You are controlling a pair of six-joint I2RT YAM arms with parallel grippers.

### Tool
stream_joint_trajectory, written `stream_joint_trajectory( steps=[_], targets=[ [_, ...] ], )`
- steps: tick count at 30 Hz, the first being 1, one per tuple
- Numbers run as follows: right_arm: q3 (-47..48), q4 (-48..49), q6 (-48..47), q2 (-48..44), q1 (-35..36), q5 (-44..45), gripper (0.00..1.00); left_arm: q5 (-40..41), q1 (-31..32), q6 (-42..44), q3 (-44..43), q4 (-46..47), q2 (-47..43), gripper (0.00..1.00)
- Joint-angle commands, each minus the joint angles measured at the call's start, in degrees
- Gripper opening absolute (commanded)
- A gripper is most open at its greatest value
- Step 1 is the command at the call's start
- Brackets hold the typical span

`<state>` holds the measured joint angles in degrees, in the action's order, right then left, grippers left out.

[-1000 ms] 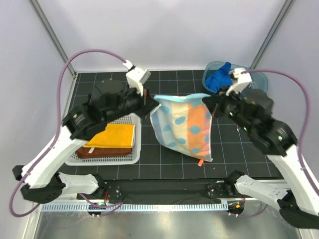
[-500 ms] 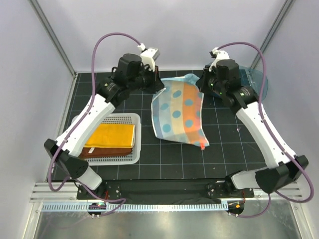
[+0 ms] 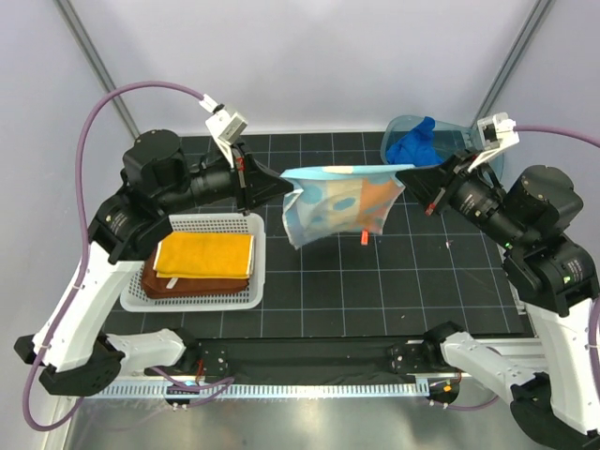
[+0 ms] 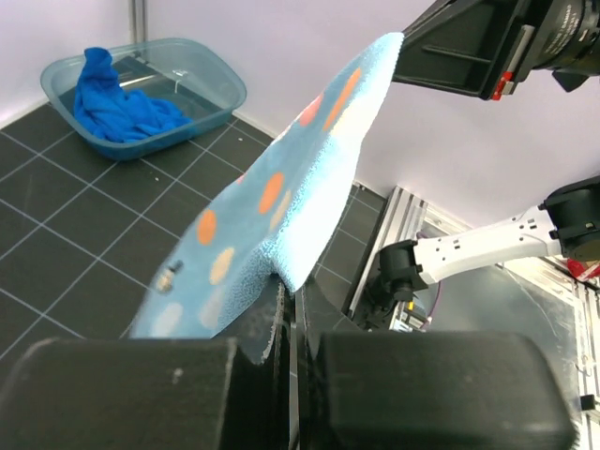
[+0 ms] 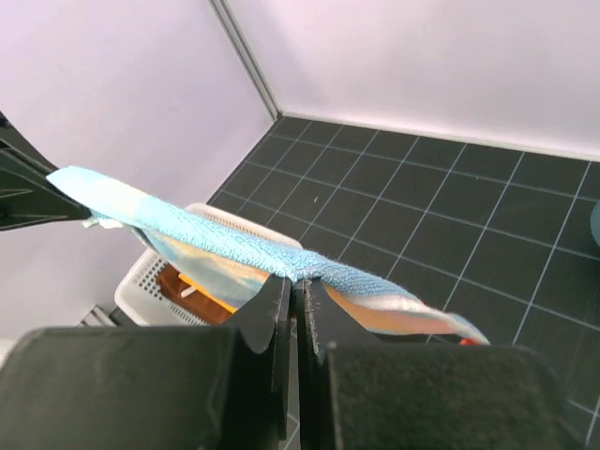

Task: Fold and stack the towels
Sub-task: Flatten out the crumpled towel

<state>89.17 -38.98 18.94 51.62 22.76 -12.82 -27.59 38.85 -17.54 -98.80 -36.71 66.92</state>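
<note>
Jaws tight on orange-tagged spotted towel [image 3: 333, 199]

A white mesh basket [image 3: 192, 298] sits on the left of the black gridded table mat [image 3: 375, 281]; a translucent blue plastic tub [image 3: 457, 131] stands at the far right corner, well apart from it; slanted metal frame posts [image 3: 97, 70] rise against pale walls behind; a perforated aluminium rail [image 3: 309, 388] runs along the near side
</note>
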Motion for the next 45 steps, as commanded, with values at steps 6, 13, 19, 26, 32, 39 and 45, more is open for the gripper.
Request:
stream_joint_trajectory(
  steps=[6,13,19,26,32,39,45],
  targets=[
    [5.7,-5.0,1.1,2.3,-0.5,-0.8,0.01,-0.4,-0.1,-2.3,-4.0,0.1,0.6,0.0],
    [4.1,-2.2,0.3,8.9,-0.6,1.8,0.01,8.1,-1.4,-1.8,-7.6,-2.6,8.7,0.0],
    [0.8,4.6,-0.8,21.9,-1.9,3.9,0.01,4.8,-5.9,-3.6,-3.8,3.7,19.7,0.0],
    [4.5,13.0,0.3,45.3,-8.1,0.3,0.01,3.8,-14.0,0.3,-11.6,5.5,40.2,0.0],
    [15.1,14.5,1.7,62.1,-12.0,-1.6,0.01,4.9,-17.1,3.2,-23.8,1.8,54.6,0.0],
    [15.4,16.1,2.0,66.0,-13.1,-3.2,0.01,11.1,-17.0,8.0,-25.4,-0.2,58.9,0.0],
    [7.6,17.9,3.0,60.7,-13.1,-3.6,0.01,27.0,-13.3,12.5,-17.7,-0.1,53.7,0.0]
  ],
)
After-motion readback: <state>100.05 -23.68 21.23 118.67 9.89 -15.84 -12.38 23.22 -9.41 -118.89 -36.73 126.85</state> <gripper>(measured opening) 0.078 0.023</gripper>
